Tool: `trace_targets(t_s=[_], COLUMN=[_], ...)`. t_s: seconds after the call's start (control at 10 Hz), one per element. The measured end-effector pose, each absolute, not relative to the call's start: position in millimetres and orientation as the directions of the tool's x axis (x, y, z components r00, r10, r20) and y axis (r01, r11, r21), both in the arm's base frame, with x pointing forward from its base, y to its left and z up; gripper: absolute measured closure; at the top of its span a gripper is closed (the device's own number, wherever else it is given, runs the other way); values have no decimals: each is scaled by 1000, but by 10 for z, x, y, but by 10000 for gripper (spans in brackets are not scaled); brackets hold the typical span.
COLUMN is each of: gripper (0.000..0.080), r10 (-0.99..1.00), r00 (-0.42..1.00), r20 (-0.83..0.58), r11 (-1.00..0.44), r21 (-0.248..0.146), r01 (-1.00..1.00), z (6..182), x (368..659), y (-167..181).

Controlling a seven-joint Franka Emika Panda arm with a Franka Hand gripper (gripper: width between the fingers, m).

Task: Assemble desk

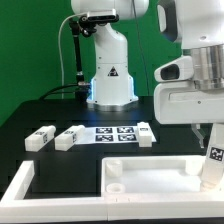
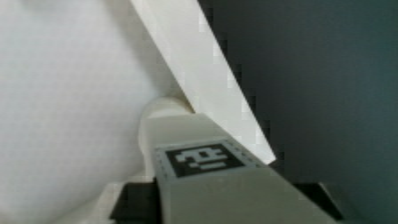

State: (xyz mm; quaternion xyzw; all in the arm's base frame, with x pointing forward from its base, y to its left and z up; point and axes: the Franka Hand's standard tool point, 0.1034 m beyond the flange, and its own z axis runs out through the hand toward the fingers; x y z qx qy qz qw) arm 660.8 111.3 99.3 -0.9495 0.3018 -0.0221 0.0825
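The white rimmed tabletop panel (image 1: 150,178) lies at the front of the black table. My gripper (image 1: 208,140) is over its corner on the exterior view's right, shut on a short square white leg (image 1: 213,163) with a black-and-white tag, held upright against that corner. In the wrist view the leg (image 2: 199,160) sits between my dark fingers (image 2: 134,203), next to the tabletop's rim (image 2: 205,75). The leg's lower end is hidden. Three loose legs lie behind the panel: two on the exterior view's left (image 1: 40,138) (image 1: 70,138) and one near the middle (image 1: 147,133).
The marker board (image 1: 113,133) lies flat between the loose legs. The robot's base (image 1: 108,80) stands at the back in front of a green wall. A white border strip (image 1: 20,185) edges the table at the front left.
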Motion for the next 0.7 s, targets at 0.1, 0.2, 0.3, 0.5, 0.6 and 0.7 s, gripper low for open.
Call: trace_targets(t_s=[0.1, 0.2, 0.3, 0.5, 0.6, 0.7], gripper=[475, 475, 481, 493, 499, 499], r10=[-611, -672, -721, -896, -951, -969], r00=[791, 740, 691, 428, 253, 127], r20=[-15, -30, -42, -121, -178, -213], r11=[-778, -727, -677, -407, -225, -94], r21=[-170, -169, -167, -161, -165, -156], r01=[-605, -666, -717, -899, -960, -983], z=[992, 992, 992, 981, 964, 969], x=[6608, 6610, 6610, 6580, 6562, 6562], y=[1107, 1101, 1087, 1021, 970, 960])
